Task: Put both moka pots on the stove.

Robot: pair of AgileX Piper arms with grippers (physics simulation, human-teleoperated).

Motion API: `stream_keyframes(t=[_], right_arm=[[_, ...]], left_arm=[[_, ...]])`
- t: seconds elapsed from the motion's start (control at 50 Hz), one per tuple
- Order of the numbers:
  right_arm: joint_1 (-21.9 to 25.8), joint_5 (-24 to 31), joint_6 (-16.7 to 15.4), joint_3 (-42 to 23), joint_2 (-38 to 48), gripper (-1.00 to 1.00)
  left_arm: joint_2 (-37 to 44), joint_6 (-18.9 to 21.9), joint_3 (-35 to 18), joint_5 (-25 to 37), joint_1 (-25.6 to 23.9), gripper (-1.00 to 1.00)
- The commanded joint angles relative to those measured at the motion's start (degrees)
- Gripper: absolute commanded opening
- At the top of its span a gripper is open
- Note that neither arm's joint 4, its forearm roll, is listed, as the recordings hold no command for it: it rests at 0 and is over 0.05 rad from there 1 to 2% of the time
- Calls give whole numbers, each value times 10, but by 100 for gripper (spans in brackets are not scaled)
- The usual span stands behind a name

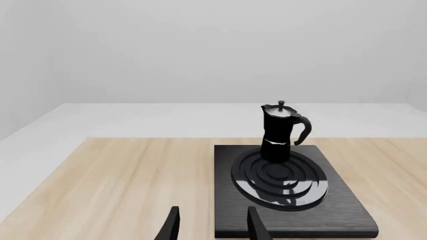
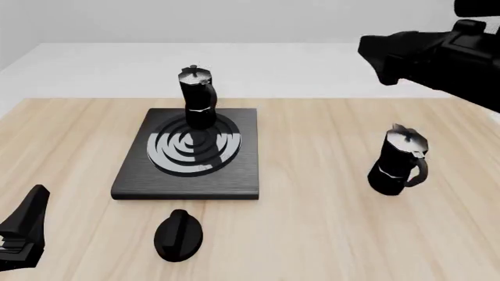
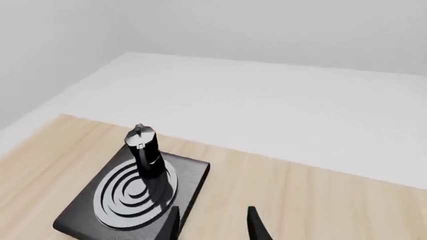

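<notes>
One moka pot (image 2: 197,96) stands upright on the far edge of the stove's (image 2: 242,175) burner rings; it also shows as the moka pot (image 1: 280,132) and the moka pot (image 3: 143,150) in the wrist views. The other moka pot (image 2: 400,161) stands on the wooden table to the right, well apart from the stove. My left gripper (image 1: 213,212) is open and empty, low at the near left of the stove (image 1: 333,215). My right gripper (image 3: 213,212) is open and empty, high up and looking down at the stove (image 3: 193,172). The right arm (image 2: 437,55) hangs at the top right.
A black oval knob (image 2: 178,234) lies on the table just in front of the stove. The left gripper (image 2: 23,231) sits at the near left corner of the front view. The wooden table ends at a white floor beyond the stove.
</notes>
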Motion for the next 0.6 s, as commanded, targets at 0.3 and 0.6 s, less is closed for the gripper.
stream_keyframes(t=[0.3, 0.6], right_arm=[[-192, 111, -1, 90, -205, 100], [-253, 105, -10, 131, -226, 100]], left_arm=[[0, 0, 0, 0, 0, 100], [0, 0, 0, 0, 0, 100]])
